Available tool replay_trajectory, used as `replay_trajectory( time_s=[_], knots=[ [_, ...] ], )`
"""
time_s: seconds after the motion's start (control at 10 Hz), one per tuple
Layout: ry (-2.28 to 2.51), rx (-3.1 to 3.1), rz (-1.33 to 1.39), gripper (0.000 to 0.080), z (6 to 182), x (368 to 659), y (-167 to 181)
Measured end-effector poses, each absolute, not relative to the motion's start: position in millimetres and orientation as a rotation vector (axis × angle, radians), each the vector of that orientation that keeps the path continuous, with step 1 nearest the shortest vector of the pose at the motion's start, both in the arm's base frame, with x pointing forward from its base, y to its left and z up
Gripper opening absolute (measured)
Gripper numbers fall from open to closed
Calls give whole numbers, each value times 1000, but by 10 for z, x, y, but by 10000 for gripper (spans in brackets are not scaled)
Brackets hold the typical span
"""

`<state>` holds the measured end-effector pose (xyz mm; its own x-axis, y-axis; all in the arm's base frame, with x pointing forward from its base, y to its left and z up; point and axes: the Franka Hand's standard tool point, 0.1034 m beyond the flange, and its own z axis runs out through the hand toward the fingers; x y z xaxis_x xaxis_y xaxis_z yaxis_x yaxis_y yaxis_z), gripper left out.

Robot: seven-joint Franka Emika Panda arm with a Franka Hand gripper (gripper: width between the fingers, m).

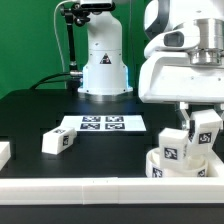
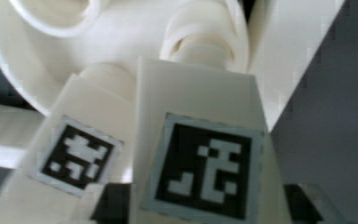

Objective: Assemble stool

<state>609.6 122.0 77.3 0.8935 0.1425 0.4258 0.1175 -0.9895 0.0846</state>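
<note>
The round white seat [image 1: 200, 168] lies at the exterior view's lower right, against the front rail. One tagged leg [image 1: 171, 148] stands in it. My gripper [image 1: 205, 116] is shut on a second tagged leg [image 1: 206, 133] and holds it tilted with its end in the seat, beside the standing leg. In the wrist view the held leg [image 2: 211, 160] fills the space between my dark fingers [image 2: 115, 200]. The other leg [image 2: 78, 150] lies close beside it, and the seat [image 2: 87, 30] is beyond them. A third leg [image 1: 58, 141] lies loose on the black table at the exterior view's left.
The marker board [image 1: 100, 124] lies flat at the table's middle. A long white rail [image 1: 90, 190] runs along the front edge. A white piece [image 1: 3, 153] sits at the left edge. The arm's base [image 1: 103, 60] stands at the back.
</note>
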Motion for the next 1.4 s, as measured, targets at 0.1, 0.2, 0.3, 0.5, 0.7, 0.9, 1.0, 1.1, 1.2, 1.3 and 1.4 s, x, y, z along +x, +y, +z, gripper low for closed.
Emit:
replay_trajectory(
  time_s=[0.1,0.2,0.3,0.5,0.7,0.9,1.0,1.1,1.2,1.3,1.4],
  knots=[
    [193,3002,696,327,774,6088,1219],
    [181,3001,705,327,775,6082,1217],
    [175,2998,725,327,774,6075,1216],
    [174,2980,802,327,772,6064,1208],
    [174,2981,798,371,771,6068,1208],
    [175,2981,798,558,771,6067,1208],
    [175,2981,798,625,770,6067,1208],
    [174,2981,798,625,777,6068,1210],
    [172,2986,793,644,814,6072,1219],
    [170,2991,791,649,879,6083,1231],
    [176,2995,779,649,944,6093,1224]
  ],
)
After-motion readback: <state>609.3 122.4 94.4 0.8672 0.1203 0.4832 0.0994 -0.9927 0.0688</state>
